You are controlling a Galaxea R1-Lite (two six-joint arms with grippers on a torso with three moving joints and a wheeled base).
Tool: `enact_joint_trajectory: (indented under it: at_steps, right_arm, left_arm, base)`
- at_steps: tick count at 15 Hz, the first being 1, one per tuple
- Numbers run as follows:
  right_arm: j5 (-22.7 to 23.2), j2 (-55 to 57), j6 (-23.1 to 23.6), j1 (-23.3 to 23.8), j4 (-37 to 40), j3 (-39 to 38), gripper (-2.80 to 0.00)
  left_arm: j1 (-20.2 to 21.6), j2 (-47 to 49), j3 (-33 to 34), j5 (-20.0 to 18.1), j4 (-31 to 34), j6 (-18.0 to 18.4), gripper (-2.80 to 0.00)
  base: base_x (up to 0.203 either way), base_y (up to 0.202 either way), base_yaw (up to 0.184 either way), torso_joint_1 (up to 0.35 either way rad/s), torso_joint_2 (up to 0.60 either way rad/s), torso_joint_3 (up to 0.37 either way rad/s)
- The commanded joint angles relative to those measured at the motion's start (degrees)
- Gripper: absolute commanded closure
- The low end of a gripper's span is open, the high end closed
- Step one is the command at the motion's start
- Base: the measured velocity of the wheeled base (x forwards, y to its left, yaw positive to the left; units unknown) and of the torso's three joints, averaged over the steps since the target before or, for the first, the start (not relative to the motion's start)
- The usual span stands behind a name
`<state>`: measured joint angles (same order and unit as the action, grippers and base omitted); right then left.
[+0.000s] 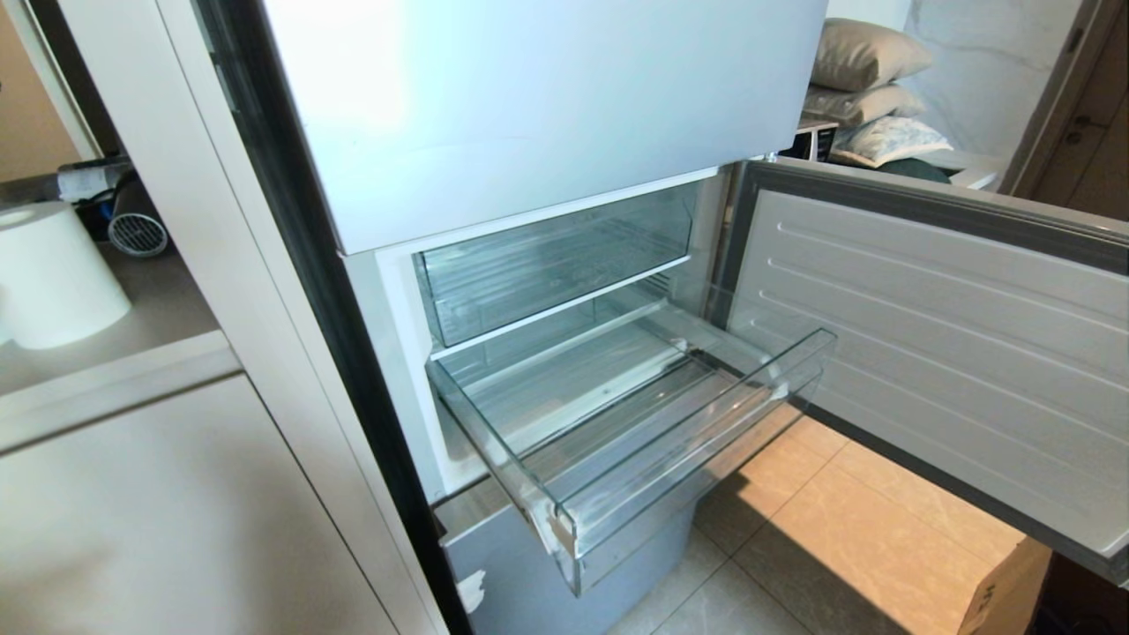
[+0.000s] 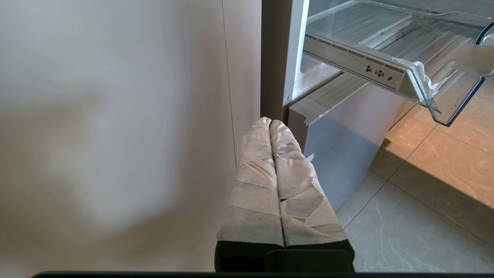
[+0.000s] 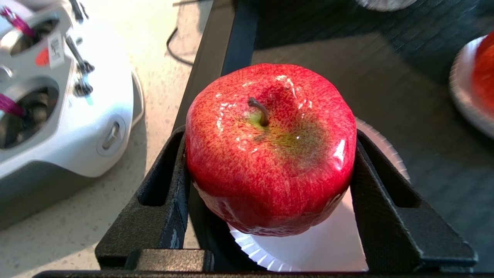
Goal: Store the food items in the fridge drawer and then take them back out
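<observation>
Standing open in the head view, the fridge's pale door [image 1: 953, 353] runs off the frame edge, and neither arm shows there. The fridge drawer [image 1: 706, 423] is pulled well out below the smaller clear compartment [image 1: 547, 265]; its ribbed floor holds nothing, though the clear walls and glare make its back corners hard to read. A cardboard box [image 1: 1005, 591] below the door is cut off at the corner, and cushions [image 1: 869, 79] are stacked beyond the door. Away from the fridge drawer and outside the head view, the right gripper [image 3: 270, 170] has its black fingers [image 3: 162, 193] against both sides of a shiny red apple [image 3: 270, 154], the jaws spread about the fruit's width; whether they press firmly cannot be told. The apple sits upright over a white paper plate [image 3: 308, 247], stem pointing up toward the camera; the plate is mostly hidden beneath it. A second plate [image 3: 463, 96] beside it, cut off at the edge, carries an orange-red fruit [image 3: 484, 73], of which only a sliver shows. A white handheld controller [image 3: 58, 104] lies on the other side of the apple. The left gripper [image 2: 270, 125], its taped fingers pressed together and holding nothing, hangs low beside the fridge drawer's near corner.
</observation>
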<state>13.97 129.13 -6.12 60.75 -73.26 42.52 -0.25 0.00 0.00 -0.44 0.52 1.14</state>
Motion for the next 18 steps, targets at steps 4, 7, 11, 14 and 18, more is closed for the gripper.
enact_joint_trajectory:
  at_steps: [4,7,11,14,18]
  right_arm:
    - [0.0,-14.81,0.17,4.76,5.11,-3.29,0.0]
    - [0.89,-30.86,1.32,8.97,11.84,-9.81,0.0]
    - [4.11,-54.57,2.29,11.61,19.06,-21.77,0.0]
    - [4.75,-70.57,2.57,7.9,22.41,-28.98,0.0]
    - [0.32,-79.11,2.72,-22.32,29.6,-33.62,0.0]
  left_arm:
    - [-0.02,0.09,0.0,0.0,0.0,0.0,0.0]
    - [-0.02,0.09,0.0,0.0,0.0,0.0,0.0]
    - [-0.02,0.09,0.0,0.0,0.0,0.0,0.0]
    - [-0.02,0.09,0.0,0.0,0.0,0.0,0.0]
    - [-0.02,0.09,0.0,0.0,0.0,0.0,0.0]
  base:
    - [0.0,0.0,0.0,0.0,0.0,0.0]
    - [0.0,0.0,0.0,0.0,0.0,0.0]
    - [0.0,0.0,0.0,0.0,0.0,0.0]
    - [0.0,0.0,0.0,0.0,0.0,0.0]
    - [0.0,0.0,0.0,0.0,0.0,0.0]
